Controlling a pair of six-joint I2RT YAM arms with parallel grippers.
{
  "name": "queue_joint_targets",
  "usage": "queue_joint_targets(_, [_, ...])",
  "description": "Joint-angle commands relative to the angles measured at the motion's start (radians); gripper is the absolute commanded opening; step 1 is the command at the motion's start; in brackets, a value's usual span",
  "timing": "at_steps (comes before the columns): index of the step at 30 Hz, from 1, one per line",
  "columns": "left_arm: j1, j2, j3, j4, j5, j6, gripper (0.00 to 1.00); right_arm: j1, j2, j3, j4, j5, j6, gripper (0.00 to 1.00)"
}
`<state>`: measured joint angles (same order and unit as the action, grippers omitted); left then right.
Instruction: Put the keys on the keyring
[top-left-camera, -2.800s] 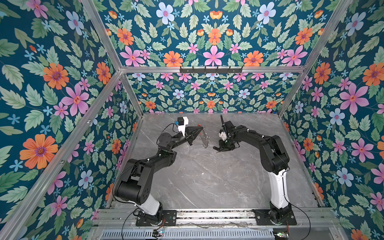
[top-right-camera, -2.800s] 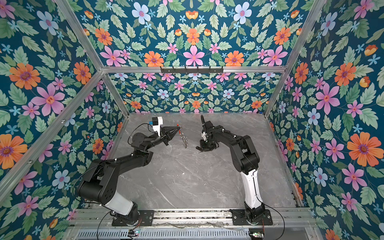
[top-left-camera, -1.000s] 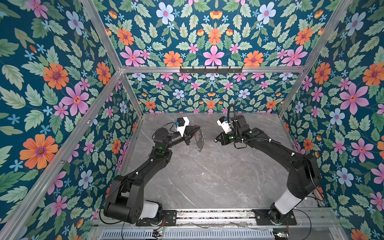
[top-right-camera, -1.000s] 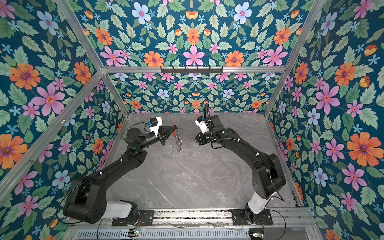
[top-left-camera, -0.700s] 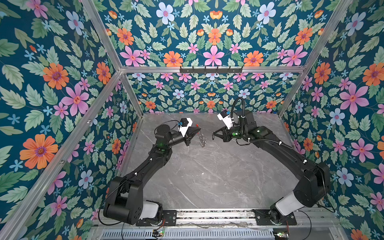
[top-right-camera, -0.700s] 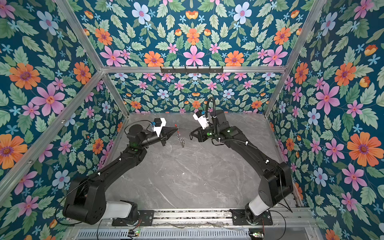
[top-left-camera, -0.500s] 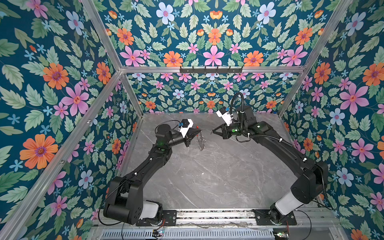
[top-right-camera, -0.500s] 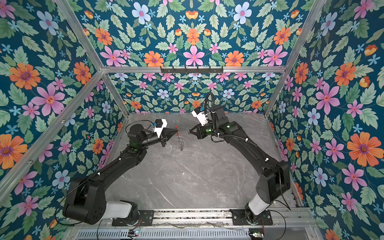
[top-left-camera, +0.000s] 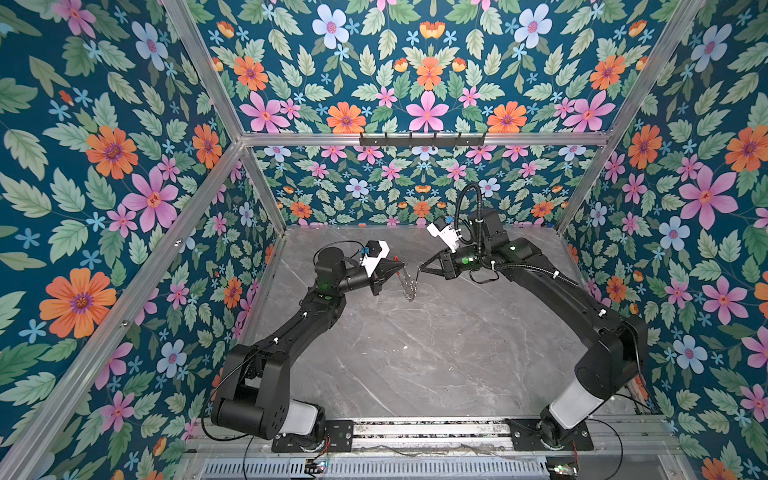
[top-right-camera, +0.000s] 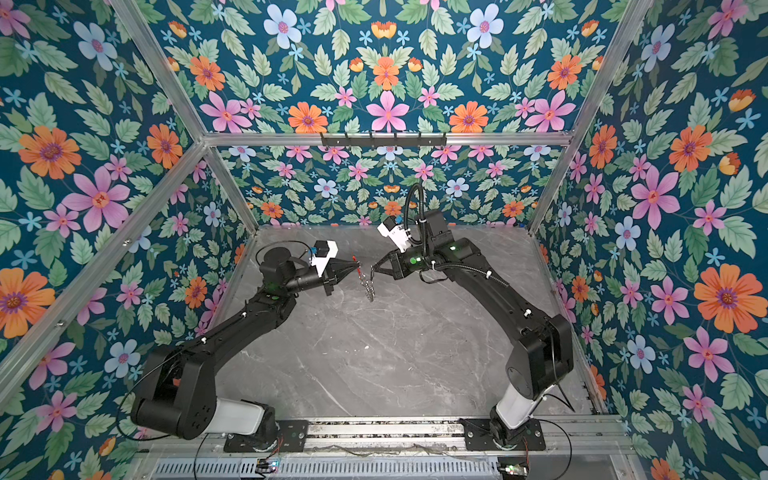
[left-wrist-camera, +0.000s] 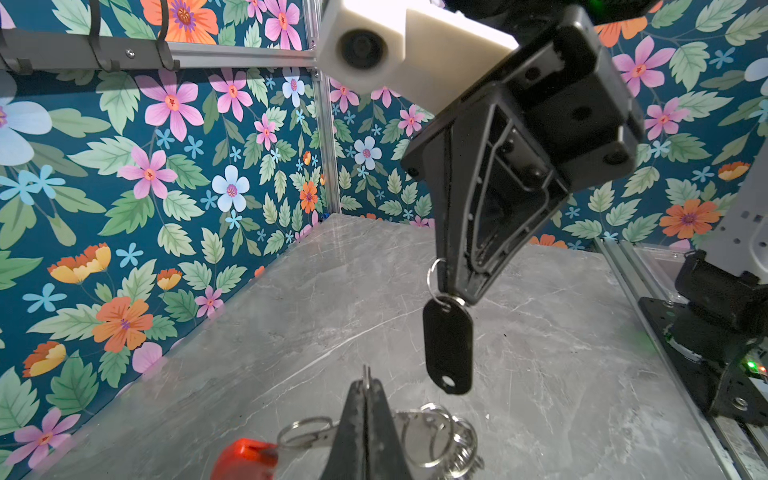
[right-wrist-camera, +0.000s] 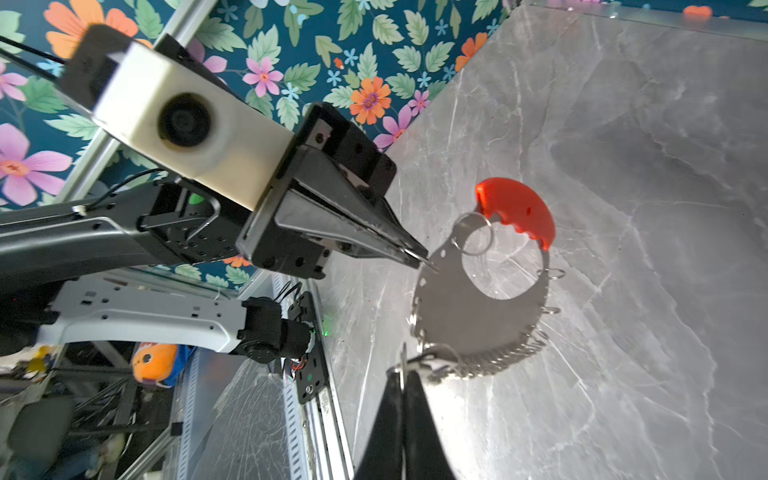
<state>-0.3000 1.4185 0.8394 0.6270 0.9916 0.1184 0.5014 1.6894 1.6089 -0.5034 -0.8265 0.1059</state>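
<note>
The keyring (right-wrist-camera: 457, 320), a flat grey disc with a wide hole, a red curved piece (right-wrist-camera: 519, 216) and several silver loops on its rim, hangs above the table. My left gripper (right-wrist-camera: 419, 257) is shut on its rim; in both top views the disc (top-left-camera: 407, 284) shows edge-on. In the left wrist view the keys (left-wrist-camera: 448, 345), a black oblong tag, dangle from a silver split ring pinched in my shut right gripper (left-wrist-camera: 455, 291), just above the disc (left-wrist-camera: 409, 422) and my left gripper (left-wrist-camera: 365, 384). The right gripper (top-left-camera: 422, 268) faces the left gripper (top-left-camera: 399, 266), tips almost meeting.
Grey marble tabletop (top-left-camera: 415, 353) lies under both arms, boxed in by flowered walls with aluminium posts. A dark hook rail (top-left-camera: 422, 139) runs along the back wall. The arms' base rail (top-left-camera: 415, 428) lines the front edge.
The right gripper has risen with the tag, closing on the disc. The left gripper has turned the disc from partly face-on to edge-on in the top views.
</note>
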Motion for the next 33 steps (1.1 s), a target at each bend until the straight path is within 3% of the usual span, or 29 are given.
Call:
queue_joint_targets(1, [0.000, 0.008, 0.000, 0.088, 0.028, 0.018, 0.00, 0.002, 0.025, 0.025, -0.007, -0.101, -0.009, 0.00])
queue_joint_targets(13, [-0.008, 0.062, 0.000, 0.248, 0.047, -0.086, 0.00, 0.002, 0.070, 0.052, 0.036, -0.147, 0.027, 0.00])
queue_joint_targets(33, [-0.018, 0.065, -0.006, 0.284, 0.045, -0.119, 0.00, -0.031, 0.071, -0.006, 0.218, -0.114, 0.176, 0.00])
